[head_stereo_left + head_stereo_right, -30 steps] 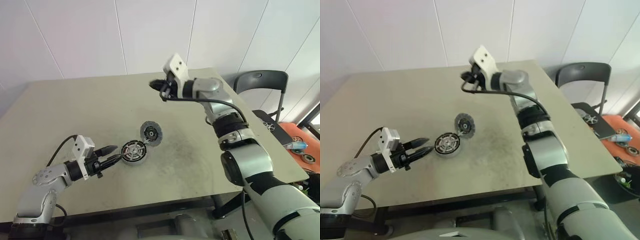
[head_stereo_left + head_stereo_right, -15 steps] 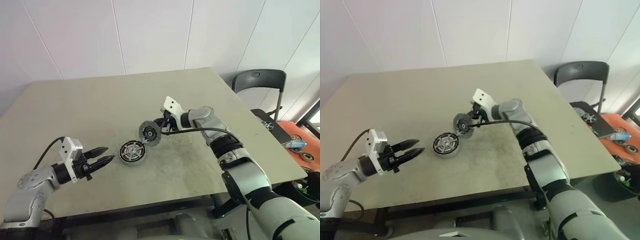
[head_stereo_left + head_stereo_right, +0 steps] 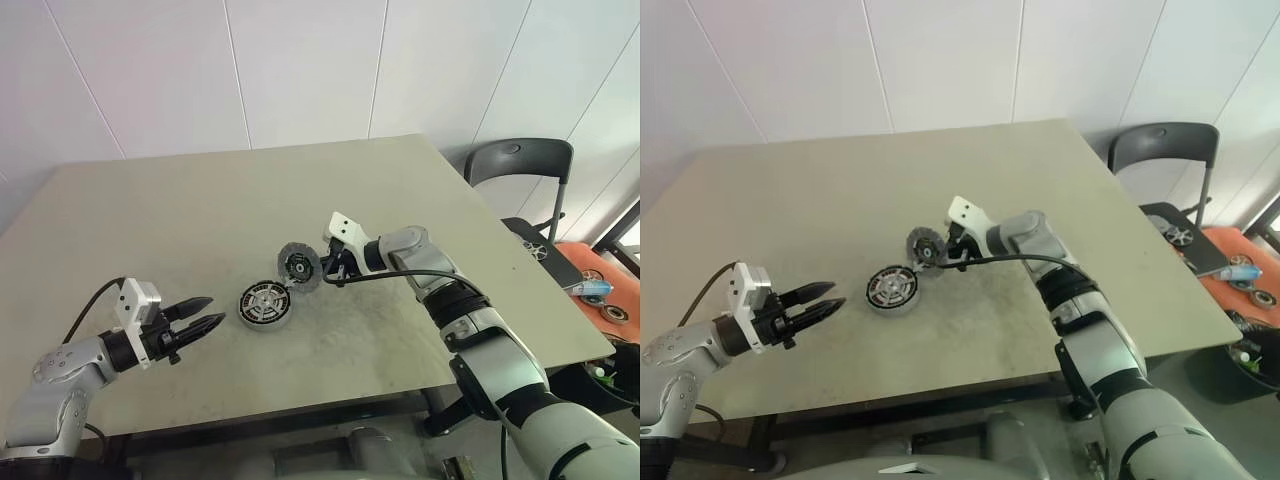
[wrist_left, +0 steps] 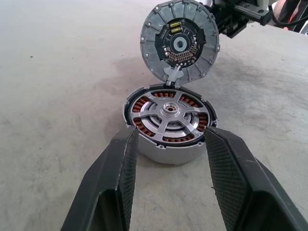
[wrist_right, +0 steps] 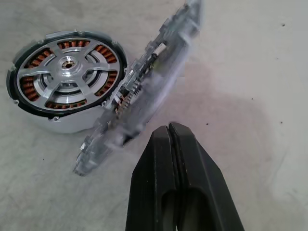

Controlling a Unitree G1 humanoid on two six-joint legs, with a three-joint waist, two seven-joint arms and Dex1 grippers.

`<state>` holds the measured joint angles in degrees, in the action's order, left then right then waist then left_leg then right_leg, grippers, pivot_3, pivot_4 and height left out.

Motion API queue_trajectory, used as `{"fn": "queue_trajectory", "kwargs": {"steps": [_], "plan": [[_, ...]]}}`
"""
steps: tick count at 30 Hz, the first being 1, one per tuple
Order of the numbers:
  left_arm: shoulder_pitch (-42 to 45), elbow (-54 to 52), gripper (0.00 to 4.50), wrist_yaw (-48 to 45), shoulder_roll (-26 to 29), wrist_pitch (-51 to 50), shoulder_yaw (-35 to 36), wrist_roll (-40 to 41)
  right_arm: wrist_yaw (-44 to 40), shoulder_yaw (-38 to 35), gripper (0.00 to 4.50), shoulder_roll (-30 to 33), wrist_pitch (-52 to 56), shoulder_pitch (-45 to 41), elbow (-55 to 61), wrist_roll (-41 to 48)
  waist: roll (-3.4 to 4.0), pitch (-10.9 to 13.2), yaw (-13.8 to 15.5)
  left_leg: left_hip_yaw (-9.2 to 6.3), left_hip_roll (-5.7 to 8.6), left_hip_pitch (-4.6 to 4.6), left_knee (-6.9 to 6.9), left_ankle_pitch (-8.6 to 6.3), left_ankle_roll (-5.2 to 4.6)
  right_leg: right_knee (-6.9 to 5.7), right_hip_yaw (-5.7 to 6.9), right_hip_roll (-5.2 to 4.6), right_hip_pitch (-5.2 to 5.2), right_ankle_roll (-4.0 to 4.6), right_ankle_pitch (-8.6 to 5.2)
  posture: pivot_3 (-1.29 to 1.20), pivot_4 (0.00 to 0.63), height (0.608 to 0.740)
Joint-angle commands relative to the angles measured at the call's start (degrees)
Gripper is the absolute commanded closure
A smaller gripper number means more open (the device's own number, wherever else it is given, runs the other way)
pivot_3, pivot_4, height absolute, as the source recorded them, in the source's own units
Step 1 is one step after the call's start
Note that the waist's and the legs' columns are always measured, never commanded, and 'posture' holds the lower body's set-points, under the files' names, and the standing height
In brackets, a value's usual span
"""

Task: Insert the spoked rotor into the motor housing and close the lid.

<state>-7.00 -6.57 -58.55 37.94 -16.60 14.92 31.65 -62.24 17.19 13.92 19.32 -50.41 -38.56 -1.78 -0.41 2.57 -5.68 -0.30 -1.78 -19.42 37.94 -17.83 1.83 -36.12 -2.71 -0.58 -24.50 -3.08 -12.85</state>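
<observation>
Left eye view: right gripper (image 3: 328,272), fingers pinched together, reaches low leftward behind the tilted lid; left gripper (image 3: 207,317), fingers apart, points at motor housing (image 3: 265,304) mid-table.

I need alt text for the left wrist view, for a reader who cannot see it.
A motor housing with copper windings sits on a grey table, between the open black fingers of the left end effector. Behind it, a silvery segmented disc stands tilted on its edge.

Brushed silvery metal on the motor housing (image 4: 168,126), copper windings glinting beneath; matt grey cast metal on the lid (dark circuit-like centre); rough, scuffed matt table (image 4: 57,86).
</observation>
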Motion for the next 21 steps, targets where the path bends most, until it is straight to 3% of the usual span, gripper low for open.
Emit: {"fn": "queue_trajectory", "kwargs": {"steps": [1,11,21], "plan": [[1.0,0.8,2.18,-0.4,0.4,1.6,0.7,-0.5,-2.6,-1.2,4.47,-1.1,1.3,-0.5,3.9,3.2,0.00,0.0,0.0,0.00,0.00,0.00,0.00,0.00,0.00,0.00,0.00,0.00,0.00,0.00,0.00,0.00,0.000,0.740],[1.5,2.4,2.18,-0.8,0.0,3.1,0.1,-1.3,-6.7,-1.6,4.47,-5.5,12.2,2.0,15.8,12.6,-0.01,0.0,0.1,-0.03,-0.01,0.00,0.00,0.00,0.00,-0.01,0.03,0.00,0.00,-0.01,0.01,0.00,0.000,0.740],[1.6,2.0,2.18,-0.2,-0.5,3.2,-0.4,-1.8,-0.8,6.3,4.47,-8.9,12.4,5.2,14.9,7.9,-0.04,0.0,0.2,-0.03,0.00,0.00,0.02,0.00,0.00,-0.02,0.04,-0.01,0.00,-0.01,0.00,0.00,0.000,0.740]]}}
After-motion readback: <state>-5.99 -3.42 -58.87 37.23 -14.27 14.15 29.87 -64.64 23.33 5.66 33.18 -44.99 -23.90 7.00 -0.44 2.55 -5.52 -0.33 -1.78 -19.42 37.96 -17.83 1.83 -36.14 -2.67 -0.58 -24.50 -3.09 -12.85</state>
